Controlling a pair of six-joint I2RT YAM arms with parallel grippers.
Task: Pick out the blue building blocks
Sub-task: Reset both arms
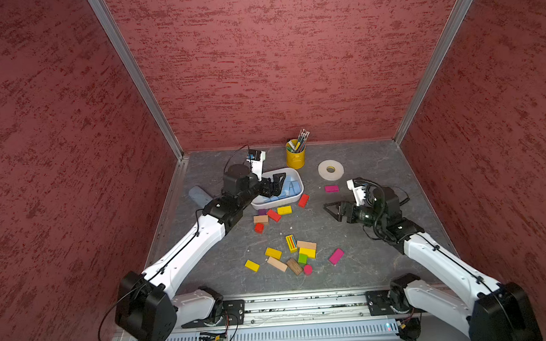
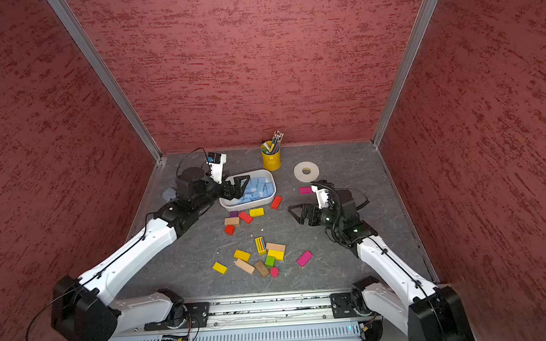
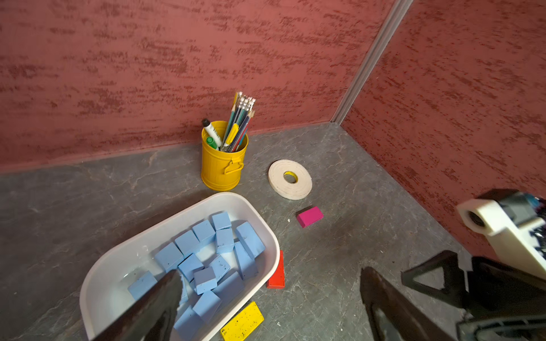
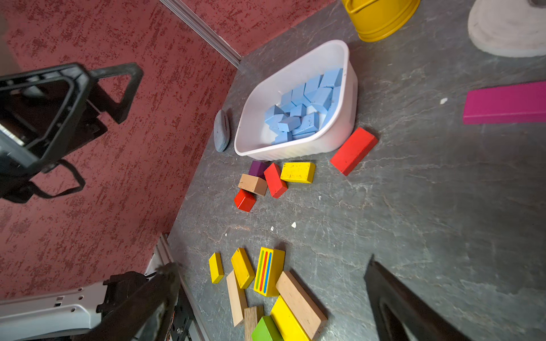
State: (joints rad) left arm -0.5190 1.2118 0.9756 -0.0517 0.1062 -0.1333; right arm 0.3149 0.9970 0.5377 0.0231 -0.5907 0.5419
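Blue blocks (image 3: 206,259) lie heaped in white tub (image 3: 124,257). Left gripper (image 1: 279,182) hangs over tub, jaws wide, empty. Right gripper (image 1: 331,212) is spread too, holds nothing, above counter (image 1: 369,253). The loose blocks (image 1: 273,253) there are red, yellow, pink, wood; none blue seen. Sorting looks finished or nearly so.

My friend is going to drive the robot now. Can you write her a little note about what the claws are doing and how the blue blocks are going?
Left claw: open, empty, over the white tub.
Right claw: open, empty, above bare table, apart from the blocks.
Blue blocks: piled inside the tub.
Done: no blue one shows among the loose blocks; those are red, yellow, pink, green, purple and wood.
Left: probably nothing. Check under the left arm, which hides some table. The grey-blue flat thing beside the tub doesn't look like a block.
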